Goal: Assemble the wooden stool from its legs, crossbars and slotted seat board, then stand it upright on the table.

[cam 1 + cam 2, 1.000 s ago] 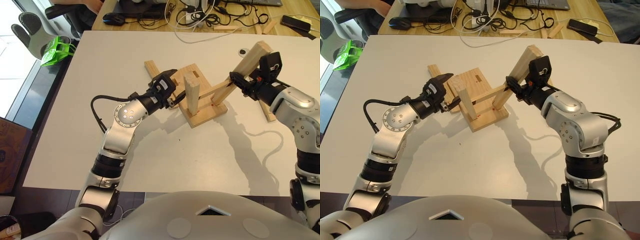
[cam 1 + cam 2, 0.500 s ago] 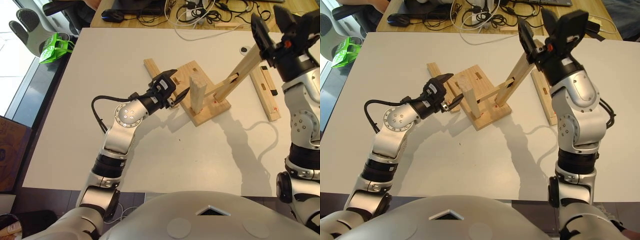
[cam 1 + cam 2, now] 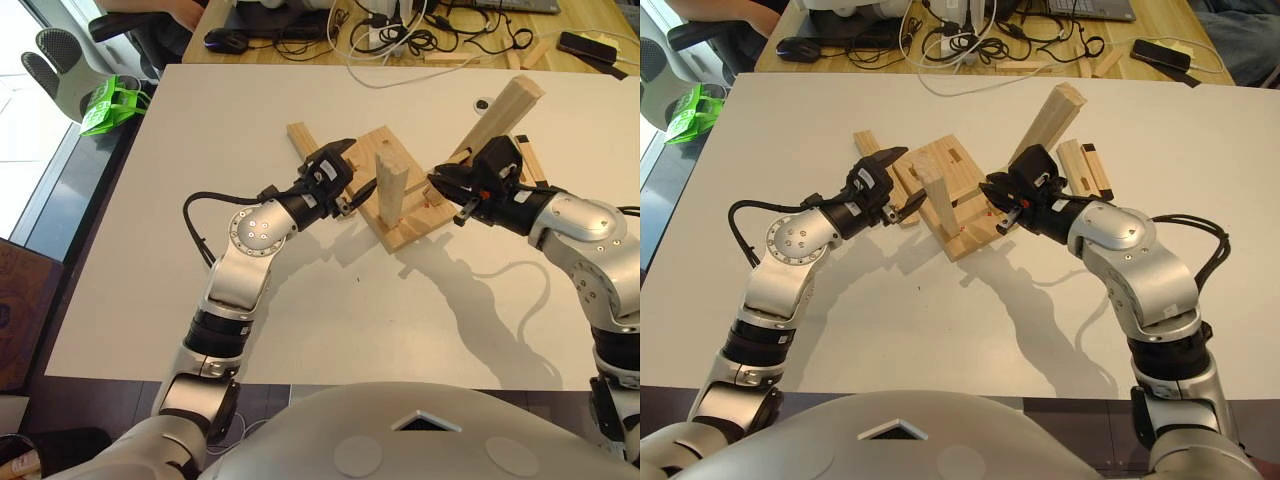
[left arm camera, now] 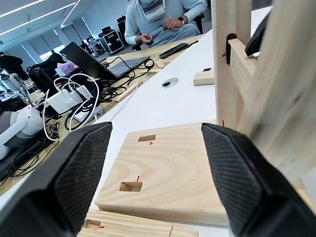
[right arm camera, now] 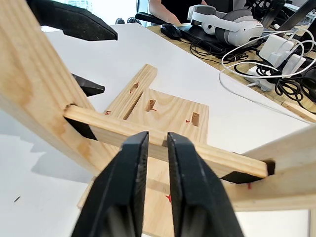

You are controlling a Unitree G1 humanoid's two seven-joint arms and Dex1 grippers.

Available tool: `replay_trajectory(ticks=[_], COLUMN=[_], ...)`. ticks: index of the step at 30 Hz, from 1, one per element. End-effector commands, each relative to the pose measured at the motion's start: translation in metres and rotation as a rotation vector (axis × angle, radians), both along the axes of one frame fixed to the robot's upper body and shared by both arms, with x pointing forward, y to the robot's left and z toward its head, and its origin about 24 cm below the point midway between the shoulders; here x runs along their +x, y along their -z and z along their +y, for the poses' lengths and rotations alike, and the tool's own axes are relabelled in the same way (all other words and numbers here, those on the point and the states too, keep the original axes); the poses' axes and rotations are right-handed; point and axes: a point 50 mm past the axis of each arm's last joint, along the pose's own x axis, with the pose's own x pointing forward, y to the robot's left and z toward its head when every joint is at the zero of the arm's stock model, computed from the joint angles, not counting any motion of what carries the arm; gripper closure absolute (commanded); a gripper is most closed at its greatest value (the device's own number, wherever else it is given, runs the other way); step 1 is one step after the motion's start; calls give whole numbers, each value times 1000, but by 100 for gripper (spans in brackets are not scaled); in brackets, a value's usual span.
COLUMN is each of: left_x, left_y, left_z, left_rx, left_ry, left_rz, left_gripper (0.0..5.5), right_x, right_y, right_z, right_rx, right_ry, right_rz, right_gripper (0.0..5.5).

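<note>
Wooden seat board (image 3: 372,148) flat, just ahead of left gripper (image 3: 350,178), fingers spread, empty | right gripper (image 5: 158,136) pinched together, tips at crossbar (image 5: 98,126)

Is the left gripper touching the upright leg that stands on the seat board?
Apart. The left eye view shows a strip of bare seat board between the open left gripper and the upright leg.

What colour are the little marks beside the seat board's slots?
Red marks on the seat board, clearest in the left wrist view.
</note>
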Motion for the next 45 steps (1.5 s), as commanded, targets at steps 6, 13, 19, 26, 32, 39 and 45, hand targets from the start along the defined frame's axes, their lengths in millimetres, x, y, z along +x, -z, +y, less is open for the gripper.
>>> replay_trajectory(ticks=[6, 13, 19, 26, 32, 39, 45], left_x=[8, 6, 42, 63, 74, 74, 72], left_y=[-25, -54, -87, -121, -111, -103, -97], left_z=[-16, -86, -76, 16, 70, 67, 63], left_rx=[-42, -85, -225, -582, -582, -583, -581], left_ry=[2, 174, -128, -588, -849, -867, -863], left_rz=[-31, -31, -93, -341, -362, -351, -329], left_gripper=[215, 215, 215, 215, 215, 215, 215], right_x=[36, 58, 35, -14, -22, -44, -43], right_y=[-61, -130, -144, -157, -122, -74, -27], right_z=[-20, -41, -13, 33, 20, 15, 13], right_rx=[287, 542, 820, 958, 1036, 920, 527], right_ry=[225, 445, 60, -405, -375, -476, -191], right_rz=[-360, -658, -415, -101, 302, 558, 684], right_gripper=[527, 527, 527, 527, 527, 527, 527])
